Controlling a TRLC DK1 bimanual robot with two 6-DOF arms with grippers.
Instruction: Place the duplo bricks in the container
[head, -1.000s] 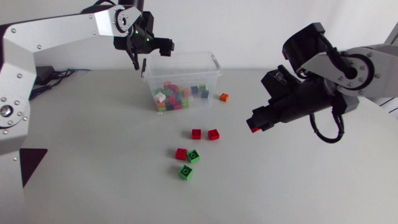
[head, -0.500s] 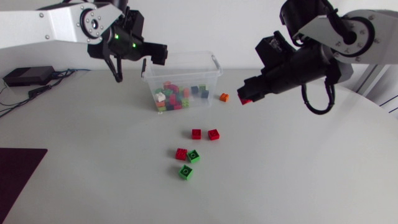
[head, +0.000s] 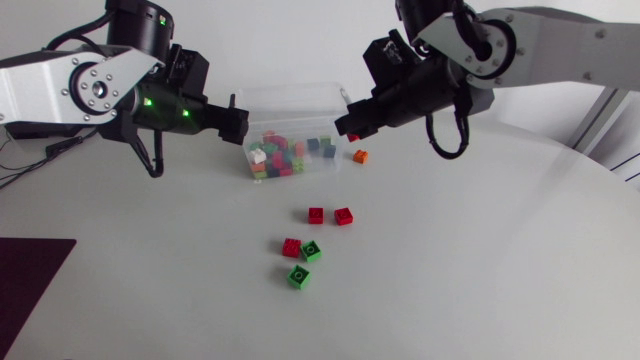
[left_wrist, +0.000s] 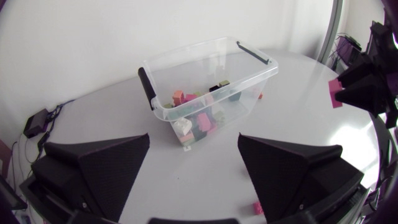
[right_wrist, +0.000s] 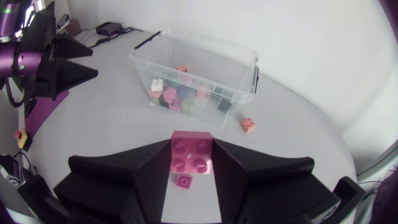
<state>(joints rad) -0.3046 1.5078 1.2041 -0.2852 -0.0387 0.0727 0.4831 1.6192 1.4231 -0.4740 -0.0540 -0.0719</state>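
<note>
The clear container (head: 300, 90) stands at the back of the table with several coloured bricks inside. My right gripper (head: 350, 128) hovers at its right end, shut on a red duplo brick (head: 352, 137); the right wrist view shows that brick (right_wrist: 191, 155) clamped between the fingers, short of the container (right_wrist: 205, 42). My left gripper (head: 235, 120) hangs open and empty just left of the container. In the left wrist view the container (left_wrist: 186, 53) lies ahead of the wide-spread fingers (left_wrist: 93, 168).
An orange brick (head: 360, 156) lies just right of the container. Two red bricks (head: 316, 215) (head: 343, 216) sit mid-table. Nearer the front are a third red brick (head: 291, 247) and two green ones (head: 312, 251) (head: 298, 276).
My right arm has carried the red brick left and toward the back, up to the container's right end. My left arm has swung toward the front and a little left, off the container, its fingers spreading wider.
</note>
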